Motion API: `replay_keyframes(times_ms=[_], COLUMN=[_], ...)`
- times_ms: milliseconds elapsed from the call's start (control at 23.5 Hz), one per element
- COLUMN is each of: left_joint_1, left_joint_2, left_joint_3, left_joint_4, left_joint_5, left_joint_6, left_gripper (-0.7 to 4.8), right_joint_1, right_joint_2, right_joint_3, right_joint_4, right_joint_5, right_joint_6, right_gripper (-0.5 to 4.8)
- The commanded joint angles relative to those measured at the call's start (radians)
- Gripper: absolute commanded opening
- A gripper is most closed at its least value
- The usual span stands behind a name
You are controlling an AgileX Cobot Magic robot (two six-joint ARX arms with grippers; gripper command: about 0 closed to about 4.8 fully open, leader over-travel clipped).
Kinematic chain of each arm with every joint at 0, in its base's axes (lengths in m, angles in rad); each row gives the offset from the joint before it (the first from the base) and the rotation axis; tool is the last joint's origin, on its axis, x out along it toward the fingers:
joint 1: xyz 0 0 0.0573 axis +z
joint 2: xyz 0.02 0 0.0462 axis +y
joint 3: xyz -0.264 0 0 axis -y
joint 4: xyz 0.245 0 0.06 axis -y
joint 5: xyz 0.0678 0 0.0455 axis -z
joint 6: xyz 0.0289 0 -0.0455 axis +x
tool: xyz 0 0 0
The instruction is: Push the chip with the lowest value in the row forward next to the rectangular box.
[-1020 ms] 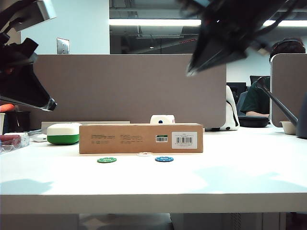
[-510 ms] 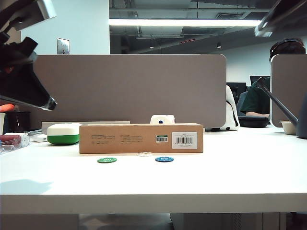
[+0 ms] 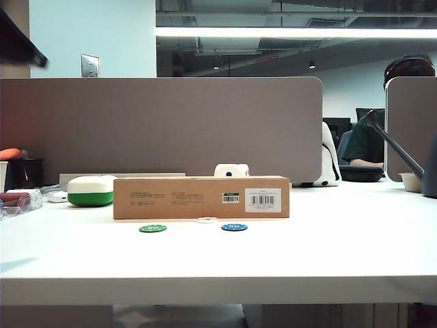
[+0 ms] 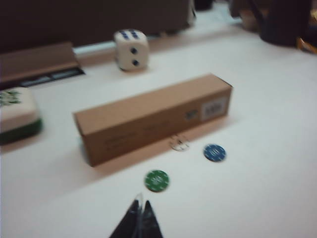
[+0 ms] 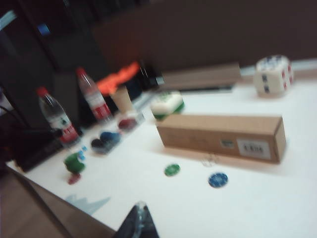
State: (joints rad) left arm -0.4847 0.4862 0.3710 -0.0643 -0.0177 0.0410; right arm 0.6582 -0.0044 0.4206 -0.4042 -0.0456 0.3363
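Sitting just beside the long brown cardboard box (image 3: 201,197), ahead of the green and blue chips, the pale white poker chip (image 3: 206,220) looks delivered. Left gripper (image 4: 140,212) and right gripper (image 5: 140,213) hover high, fingers closed together, empty.

White table (image 3: 355,253) in an office, w/ grey-brown partition panel (image 3: 164,126) behind it and a 2nd panel (image 3: 410,123) at right. Pale blue wall (image 3: 95,34) upper left w/ metal switch plate (image 3: 89,65). Long fluorescent strip (image 3: 266,32) lit under dark exposed ceiling. Person seated (image 3: 372,140) in the bkgd, far right.
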Motion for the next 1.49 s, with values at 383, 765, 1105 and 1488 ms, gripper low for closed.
replay_keyframes(times_ms=[383,765,1105,1488], left_joint_1=[0.370,0.447,0.463,0.464], left_joint_2=[-0.289,-0.430,-0.484,-0.484], left_joint_3=[0.001,-0.146,-0.333,-0.364], left_joint_4=[-0.018,0.020,0.130,0.163], left_joint_5=[-0.059,-0.135,0.004,0.024], left_joint_6=[0.016,-0.045,-0.144,-0.019], left_gripper=[-0.05,-0.05,-0.05,-0.05], right_joint_1=[-0.005,-0.006,-0.005,-0.005], right_joint_2=[0.012,0.009,0.005,0.005], right_joint_3=[0.020,0.020,0.020,0.020], right_joint_4=[0.025,0.025,0.019,0.011], right_joint_5=[-0.009,-0.009,-0.009,-0.009], right_joint_6=[0.003,0.004,0.004,0.004], right_gripper=[-0.06,-0.06,-0.06,-0.06])
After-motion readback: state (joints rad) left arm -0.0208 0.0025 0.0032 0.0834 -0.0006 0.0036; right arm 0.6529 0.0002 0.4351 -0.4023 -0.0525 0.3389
